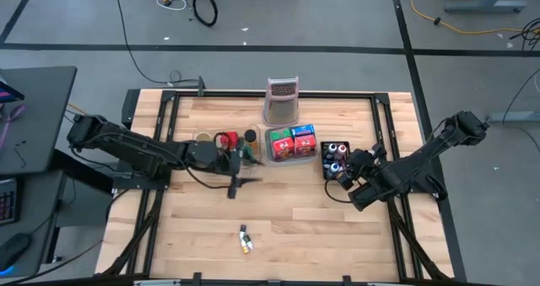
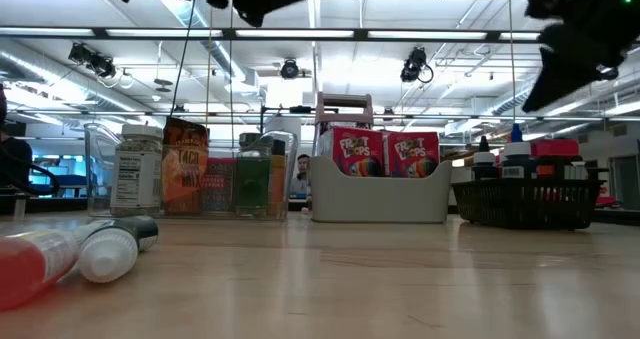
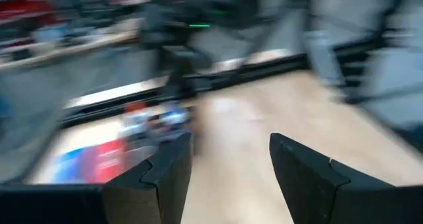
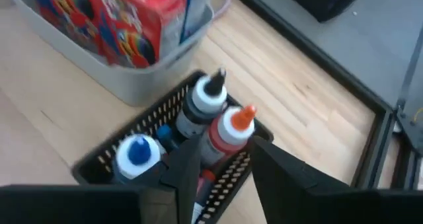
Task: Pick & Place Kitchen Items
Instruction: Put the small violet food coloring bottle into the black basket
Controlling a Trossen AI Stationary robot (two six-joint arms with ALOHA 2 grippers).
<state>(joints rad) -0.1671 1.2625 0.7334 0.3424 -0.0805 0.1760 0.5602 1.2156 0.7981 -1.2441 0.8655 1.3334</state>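
A black basket (image 4: 106, 159) (image 1: 327, 169) holds several small bottles, among them a red one with an orange tip (image 4: 228, 133) and a blue-capped one (image 4: 135, 151). My right gripper (image 4: 228, 178) (image 1: 346, 175) hangs open above the basket's near right corner and holds nothing. My left gripper (image 3: 231, 164) (image 1: 246, 159) is open and bare in the air just near of a clear tray (image 2: 190, 174) with jars and packets. A red and white tube (image 2: 70, 254) (image 1: 245, 240) lies on its side on the table near the front edge.
A grey tray (image 1: 272, 155) with red, blue and green boxes (image 2: 385, 154) stands between the clear tray and the basket. A metal grater (image 1: 283, 100) stands upright behind it. Bare wood lies across the table's near half around the tube.
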